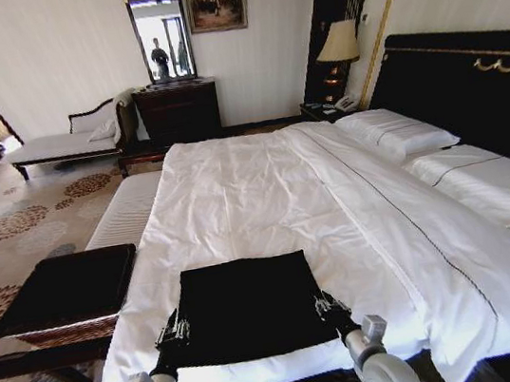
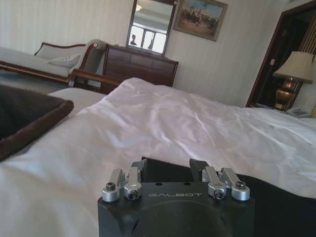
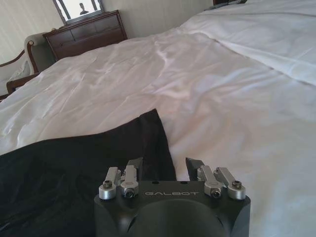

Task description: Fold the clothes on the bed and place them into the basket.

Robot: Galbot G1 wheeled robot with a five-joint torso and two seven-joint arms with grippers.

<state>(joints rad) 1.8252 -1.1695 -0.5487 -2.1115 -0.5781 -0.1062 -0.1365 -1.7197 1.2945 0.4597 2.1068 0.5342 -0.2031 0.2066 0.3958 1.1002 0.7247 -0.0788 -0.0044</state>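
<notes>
Head view: the shirt [image 1: 246, 308] lies flat on the bed [image 1: 264, 189] at 6 o'clock, basket [image 1: 64, 292] at 9. Left gripper [image 1: 173, 332] and right gripper [image 1: 331, 307], both spread, are at its left and right edges; pinch both evenly before lifting.

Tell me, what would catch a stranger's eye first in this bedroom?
Most striking is the black T-shirt, folded into a neat rectangle on the near end of the very large white bed. The robot's left gripper and right gripper sit at its left and right edges, fingers open. Beside the bed, on the robot's left, stands the low wicker basket with a dark fabric lining.
</notes>
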